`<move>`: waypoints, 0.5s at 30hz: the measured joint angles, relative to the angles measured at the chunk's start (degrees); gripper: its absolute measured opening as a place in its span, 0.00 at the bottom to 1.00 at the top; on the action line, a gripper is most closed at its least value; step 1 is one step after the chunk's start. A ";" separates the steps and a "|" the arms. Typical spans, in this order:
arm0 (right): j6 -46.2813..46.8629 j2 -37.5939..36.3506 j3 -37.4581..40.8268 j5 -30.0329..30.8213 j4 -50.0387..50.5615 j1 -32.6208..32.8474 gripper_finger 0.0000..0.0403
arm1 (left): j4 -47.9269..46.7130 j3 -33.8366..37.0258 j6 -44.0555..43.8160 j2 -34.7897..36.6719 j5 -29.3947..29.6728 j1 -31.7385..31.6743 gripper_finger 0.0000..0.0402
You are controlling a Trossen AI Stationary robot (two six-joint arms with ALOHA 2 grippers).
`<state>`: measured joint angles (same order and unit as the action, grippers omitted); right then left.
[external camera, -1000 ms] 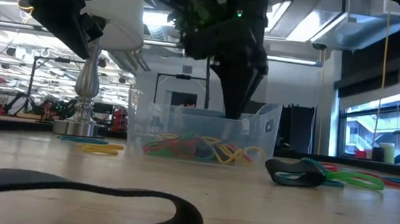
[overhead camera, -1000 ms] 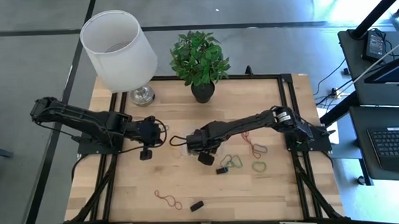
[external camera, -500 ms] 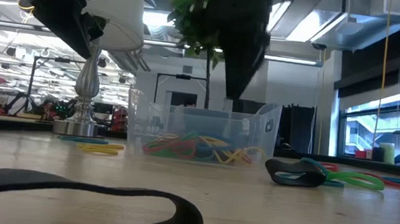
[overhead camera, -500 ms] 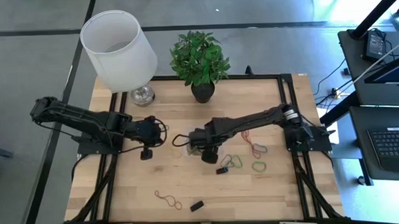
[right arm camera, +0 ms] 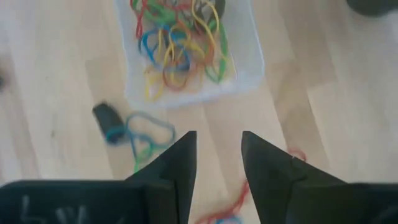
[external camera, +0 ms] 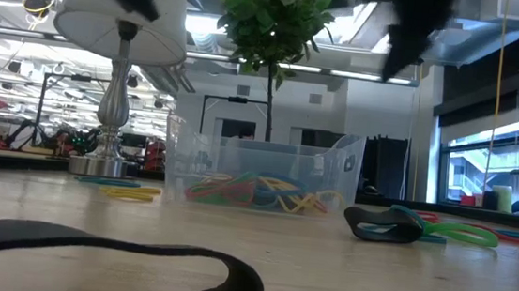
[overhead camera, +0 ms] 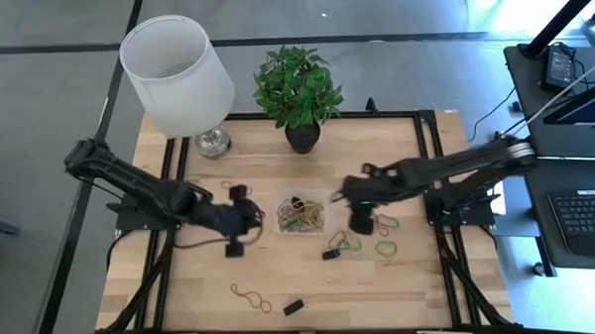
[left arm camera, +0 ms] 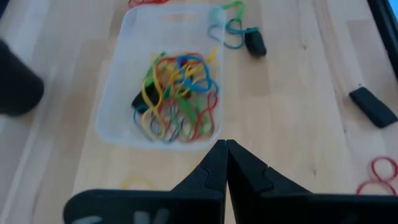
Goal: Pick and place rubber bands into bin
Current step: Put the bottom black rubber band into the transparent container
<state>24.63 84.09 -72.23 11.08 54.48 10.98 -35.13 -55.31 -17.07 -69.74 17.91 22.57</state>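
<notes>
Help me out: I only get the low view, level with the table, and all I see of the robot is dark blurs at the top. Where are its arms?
Observer: From above, the right gripper hangs just right of the bin, over loose rubber bands on the table. Its fingers are apart and empty.
Operator: And the other arm?
Observer: The left gripper is on the bin's left side, pointing at it, with its fingers shut and nothing between them.
Operator: Is anything lying where I can't see it?
Observer: Yes, a red rubber band lies alone on the wood, well toward the table's front edge on the left arm's side.
</notes>
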 joint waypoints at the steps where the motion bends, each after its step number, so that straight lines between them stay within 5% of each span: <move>1: 0.54 -3.40 3.05 0.01 -0.98 0.45 0.32 | -0.65 -2.11 -0.27 -2.30 0.77 0.81 0.01; 15: 5.29 -37.14 28.46 0.05 -2.96 3.54 0.32 | -14.61 -38.83 -10.54 -38.22 1.07 7.80 0.01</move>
<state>29.92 46.96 -43.77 11.14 51.52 14.52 -49.74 -94.14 -27.61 -107.96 18.98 30.37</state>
